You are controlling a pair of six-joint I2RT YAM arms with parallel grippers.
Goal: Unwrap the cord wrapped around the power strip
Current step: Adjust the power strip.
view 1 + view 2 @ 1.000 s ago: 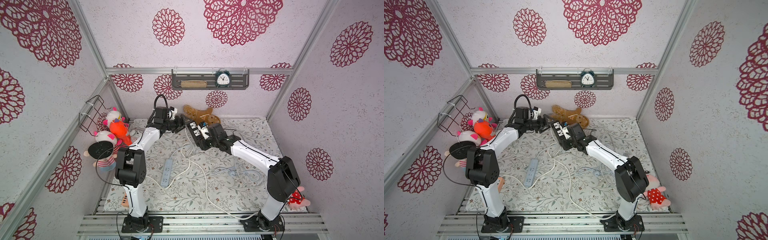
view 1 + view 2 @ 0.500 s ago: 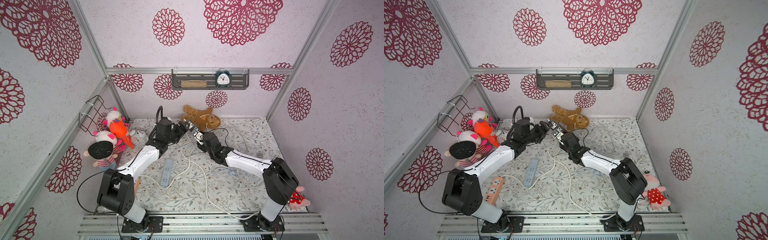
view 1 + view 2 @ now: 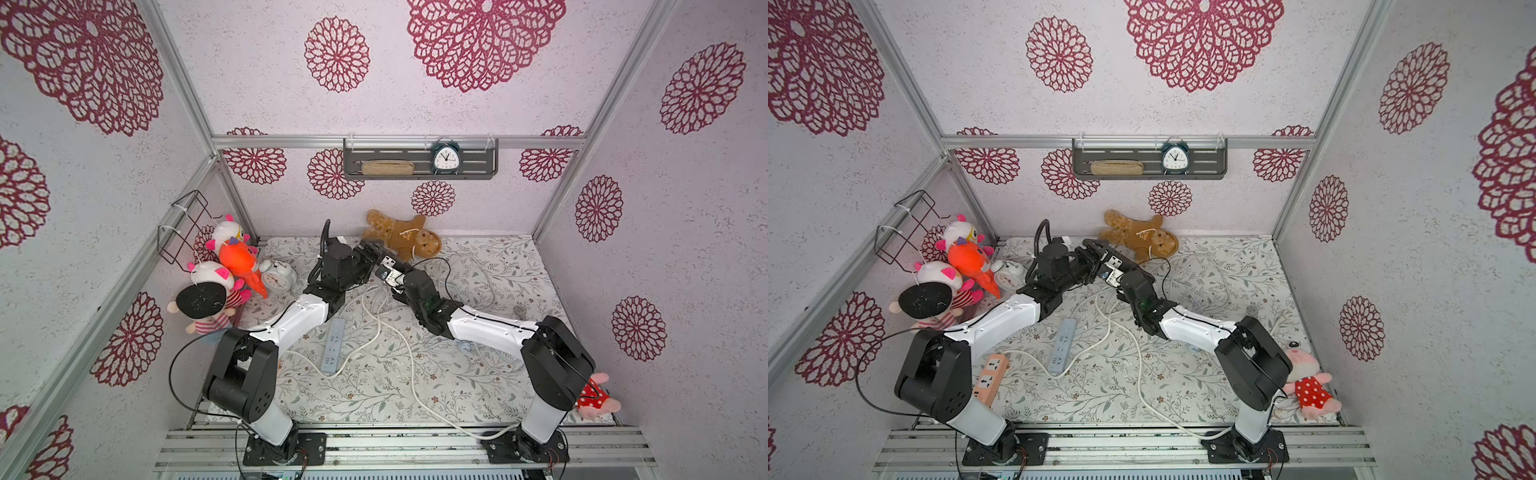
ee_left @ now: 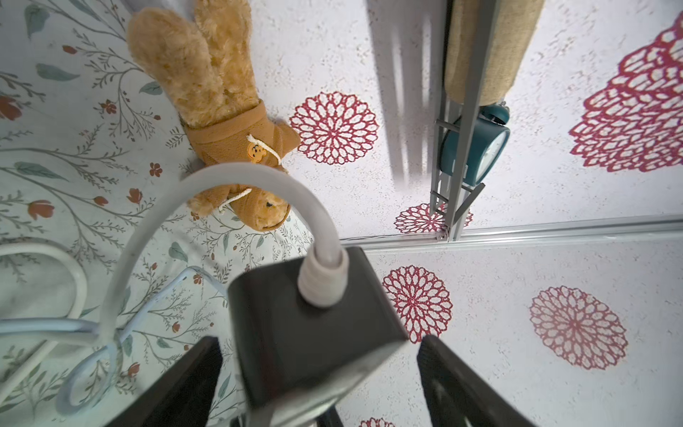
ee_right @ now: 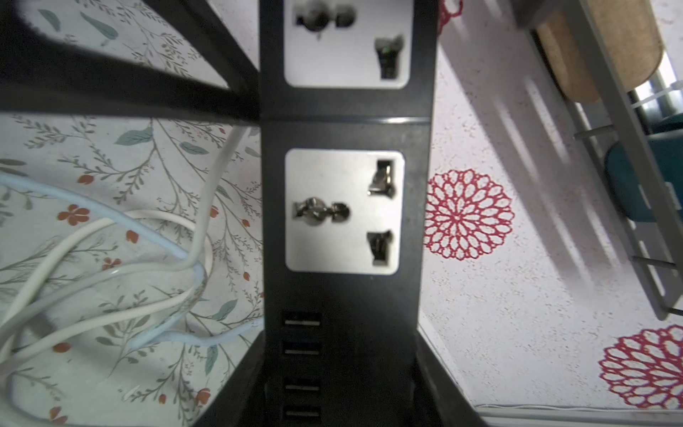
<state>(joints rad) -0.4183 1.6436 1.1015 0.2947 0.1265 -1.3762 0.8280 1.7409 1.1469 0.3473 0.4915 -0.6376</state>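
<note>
Your right pincer (image 5: pixel 340 332) is clamping the power strip (image 3: pixel 389 262), upper centre.
Its cord (image 4: pixel 240 174) end is pointing into your left pincer (image 4: pixel 319 342), fingers apart.

The left arm (image 3: pixel 297 319) and right arm (image 3: pixel 486 329) have long white parts with tiny dark screws (image 3: pixel 307 305) (just dots from up here) and chunky black joints (image 3: pixel 243 376). Each stands on a black base (image 3: pixel 286 451). A thin black cable (image 3: pixel 171 374) loops off the left one. The left gripper (image 4: pixel 319 345) and right gripper (image 5: pixel 340 355) are black too.
</note>
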